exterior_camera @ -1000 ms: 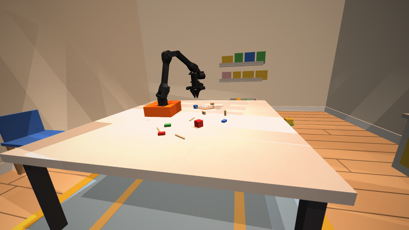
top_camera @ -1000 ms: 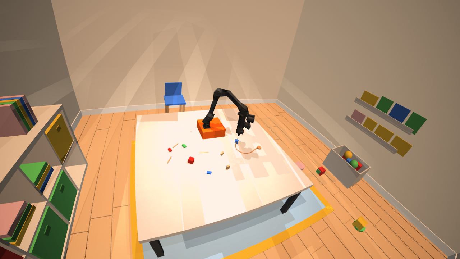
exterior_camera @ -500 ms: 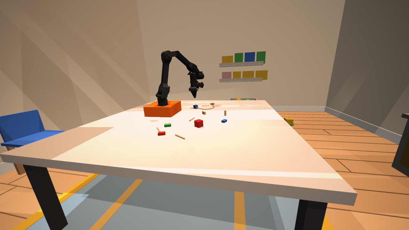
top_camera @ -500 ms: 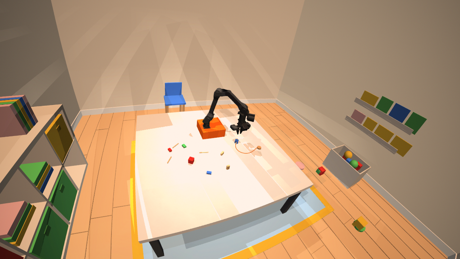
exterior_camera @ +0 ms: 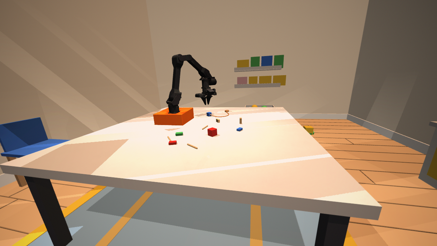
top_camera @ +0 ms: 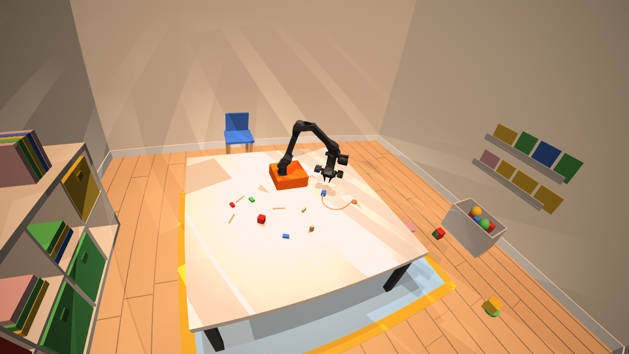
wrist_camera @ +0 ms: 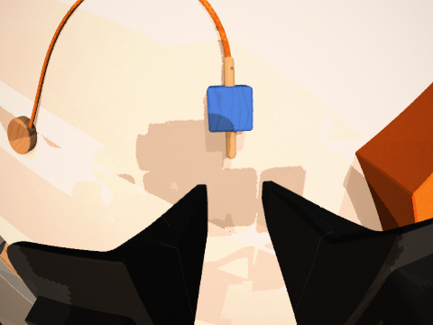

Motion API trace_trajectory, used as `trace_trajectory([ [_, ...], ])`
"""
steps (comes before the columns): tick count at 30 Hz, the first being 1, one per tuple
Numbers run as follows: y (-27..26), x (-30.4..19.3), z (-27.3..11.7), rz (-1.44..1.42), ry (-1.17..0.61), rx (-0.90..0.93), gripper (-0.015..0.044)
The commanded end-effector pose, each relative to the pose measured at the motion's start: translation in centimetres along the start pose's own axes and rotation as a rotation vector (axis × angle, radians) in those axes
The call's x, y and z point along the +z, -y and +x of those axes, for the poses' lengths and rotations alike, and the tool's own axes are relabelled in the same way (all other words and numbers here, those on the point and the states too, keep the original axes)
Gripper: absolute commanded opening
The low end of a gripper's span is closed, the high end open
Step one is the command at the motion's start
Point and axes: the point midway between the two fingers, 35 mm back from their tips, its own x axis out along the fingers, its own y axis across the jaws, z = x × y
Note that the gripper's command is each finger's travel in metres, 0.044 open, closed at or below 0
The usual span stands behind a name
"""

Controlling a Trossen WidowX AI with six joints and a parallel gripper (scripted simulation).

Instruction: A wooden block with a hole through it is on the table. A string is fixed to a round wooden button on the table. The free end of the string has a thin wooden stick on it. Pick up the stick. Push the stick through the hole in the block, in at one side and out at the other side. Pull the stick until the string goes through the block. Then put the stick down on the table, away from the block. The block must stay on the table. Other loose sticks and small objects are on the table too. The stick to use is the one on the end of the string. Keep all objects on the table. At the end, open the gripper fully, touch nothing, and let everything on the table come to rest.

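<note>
The blue block (top_camera: 323,192) (exterior_camera: 209,114) (wrist_camera: 230,108) stands on the table. The wooden stick (wrist_camera: 231,145) runs through its hole: a short bare end sticks out on the side towards my fingers, and the string end sticks out on the far side. The orange string (top_camera: 335,209) (exterior_camera: 220,116) (wrist_camera: 219,28) curves from there to the round wooden button (top_camera: 354,201) (exterior_camera: 227,111) (wrist_camera: 22,134). My gripper (top_camera: 327,181) (exterior_camera: 207,104) (wrist_camera: 234,191) is partly open and empty, above the table, with its fingertips short of the stick's bare end in the wrist view.
The orange base (top_camera: 292,181) (exterior_camera: 168,119) (wrist_camera: 392,167) is beside the block. Loose sticks (top_camera: 278,208) (exterior_camera: 192,146), a red cube (top_camera: 261,219) (exterior_camera: 212,132), a green piece (top_camera: 251,199) (exterior_camera: 179,133), a blue piece (top_camera: 285,236) (exterior_camera: 239,129) and small wooden pieces (top_camera: 311,228) (exterior_camera: 217,120) lie farther off.
</note>
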Motion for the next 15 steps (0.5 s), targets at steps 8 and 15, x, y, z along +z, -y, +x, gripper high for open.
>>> trace_trajectory([
  [8,0.1,-0.1,1.0,0.025,-0.003,-0.011,0.0124],
  [15,0.0,-0.1,2.1,0.025,-0.003,-0.011,0.0124],
])
